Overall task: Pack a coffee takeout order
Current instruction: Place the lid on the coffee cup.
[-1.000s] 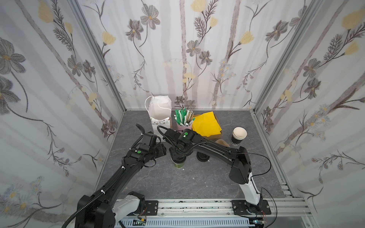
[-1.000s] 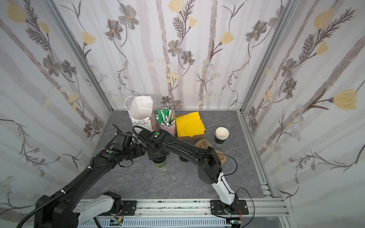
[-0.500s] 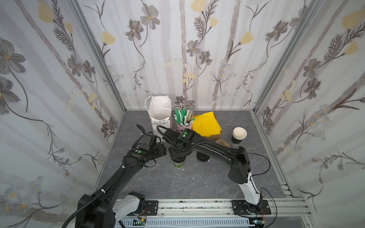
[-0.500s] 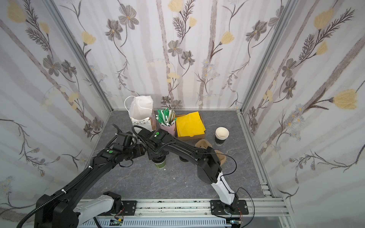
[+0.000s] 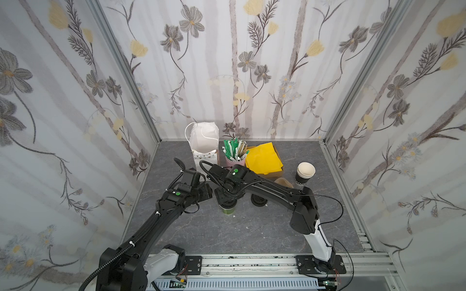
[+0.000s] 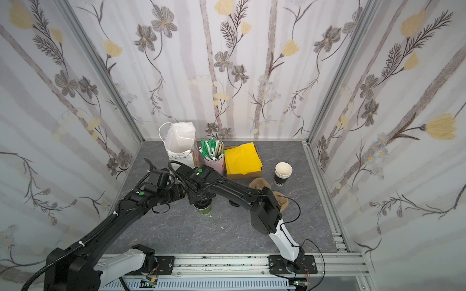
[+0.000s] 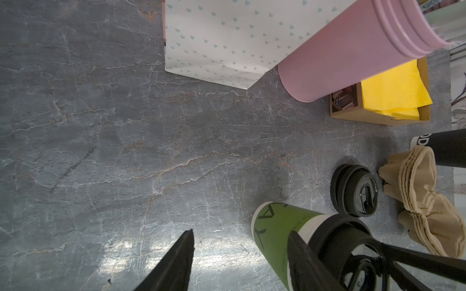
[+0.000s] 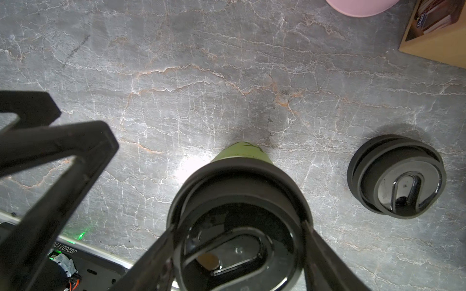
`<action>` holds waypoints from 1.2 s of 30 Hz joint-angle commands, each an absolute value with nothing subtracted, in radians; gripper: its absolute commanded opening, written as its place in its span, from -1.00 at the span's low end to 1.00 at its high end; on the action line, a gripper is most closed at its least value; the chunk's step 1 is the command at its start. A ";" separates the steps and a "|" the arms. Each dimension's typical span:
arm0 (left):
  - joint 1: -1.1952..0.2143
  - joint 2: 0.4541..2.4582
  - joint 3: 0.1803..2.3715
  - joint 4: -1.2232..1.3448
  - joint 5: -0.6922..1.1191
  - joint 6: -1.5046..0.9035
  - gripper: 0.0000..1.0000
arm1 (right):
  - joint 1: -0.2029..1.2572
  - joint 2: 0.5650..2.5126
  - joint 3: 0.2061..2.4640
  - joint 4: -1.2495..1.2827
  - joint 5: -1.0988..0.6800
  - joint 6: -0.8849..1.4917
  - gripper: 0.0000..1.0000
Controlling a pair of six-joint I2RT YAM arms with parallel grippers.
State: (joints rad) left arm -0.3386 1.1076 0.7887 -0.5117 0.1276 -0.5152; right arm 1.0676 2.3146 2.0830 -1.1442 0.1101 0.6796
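Note:
The small green paper cup [image 5: 228,211] [image 6: 204,211] stands upright mid-table with its black lid [image 8: 239,191] seated on top. My right gripper [image 8: 238,224] [image 5: 228,200] hangs straight above it, one finger against each side of the lid's rim. My left gripper [image 7: 240,231] [image 5: 206,192] hovers just left of the cup [image 7: 277,226], open, with only bare table between its fingers. Folded yellow napkins [image 5: 263,158] [image 7: 393,93] lie in a cardboard box behind. Green and tan sticks [image 5: 234,150] stand in a pink cup [image 7: 353,55].
A white paper bag [image 5: 204,142] [image 7: 214,45] stands at the back left. Spare black lids [image 5: 259,200] [image 8: 396,176] sit just right of the green cup. A tan pulp carrier [image 5: 283,182] and a stack of black cups [image 5: 303,175] are further right.

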 commanded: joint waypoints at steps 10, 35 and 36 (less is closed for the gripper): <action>-0.337 1.116 0.795 -0.502 0.113 -0.510 0.24 | 1.066 2.308 2.095 -1.117 0.111 0.680 0.58; -0.338 1.063 0.782 -0.502 0.183 -0.579 0.27 | 1.016 2.140 2.081 -1.071 0.130 0.714 0.59; -0.337 1.055 0.776 -0.502 0.191 -0.583 0.27 | 1.012 2.132 2.070 -1.055 0.127 0.715 0.58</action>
State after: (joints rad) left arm -0.3386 1.0714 0.7860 -0.5091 0.1604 -0.5575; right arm 1.0183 2.1494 2.0823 -1.1095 0.1112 0.6991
